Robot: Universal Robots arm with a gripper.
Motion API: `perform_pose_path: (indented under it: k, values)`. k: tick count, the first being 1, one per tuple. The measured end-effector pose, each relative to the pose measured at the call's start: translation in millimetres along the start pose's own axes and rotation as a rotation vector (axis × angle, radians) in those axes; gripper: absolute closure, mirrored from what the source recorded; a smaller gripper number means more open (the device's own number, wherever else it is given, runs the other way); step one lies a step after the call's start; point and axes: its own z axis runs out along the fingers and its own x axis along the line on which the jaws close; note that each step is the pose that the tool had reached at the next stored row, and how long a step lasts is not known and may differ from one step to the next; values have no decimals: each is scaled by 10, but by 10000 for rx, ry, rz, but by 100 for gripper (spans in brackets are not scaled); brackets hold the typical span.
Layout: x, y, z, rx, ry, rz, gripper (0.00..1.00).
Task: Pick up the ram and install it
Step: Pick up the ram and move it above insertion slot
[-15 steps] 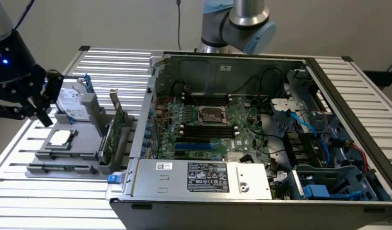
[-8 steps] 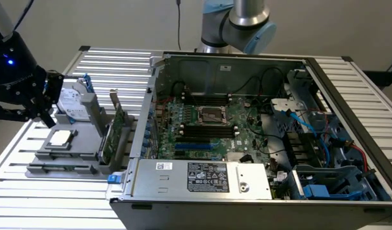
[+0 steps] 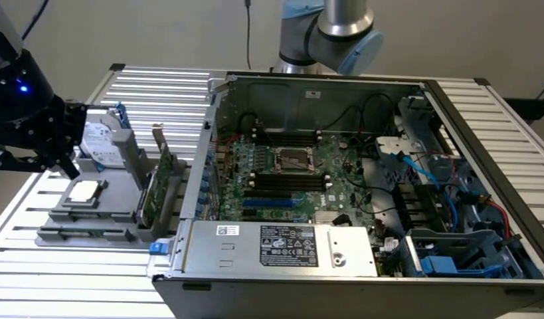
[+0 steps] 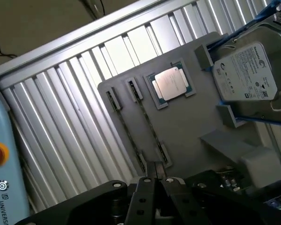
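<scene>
Gripper [image 4: 155, 182] fingers pressed together, holding nothing, poised over the tray [image 4: 187, 126]. Ram [image 4: 148, 123] stands on edge in a tray slot (a second stick alongside), near the CPU [image 4: 171, 84]. Judgement: a sound pick needs jaws square across the thin edge, mid-length, then a straight lift.

place: robotics lab | evidence: slatted metal bench [image 3: 77, 279], opened computer case [image 3: 343, 299], robot arm [image 3: 338, 30]

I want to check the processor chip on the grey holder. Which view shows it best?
The wrist view: the processor chip faces the camera, its whole silver lid showing in the grey holder. The exterior view shows the processor chip at a slant, near the exterior view's left edge.
</scene>
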Motion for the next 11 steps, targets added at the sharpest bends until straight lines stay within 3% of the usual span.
perform_pose_path:
  k: [11]
  values:
    - [0, 1, 76, -29, -19, -1994, 89]
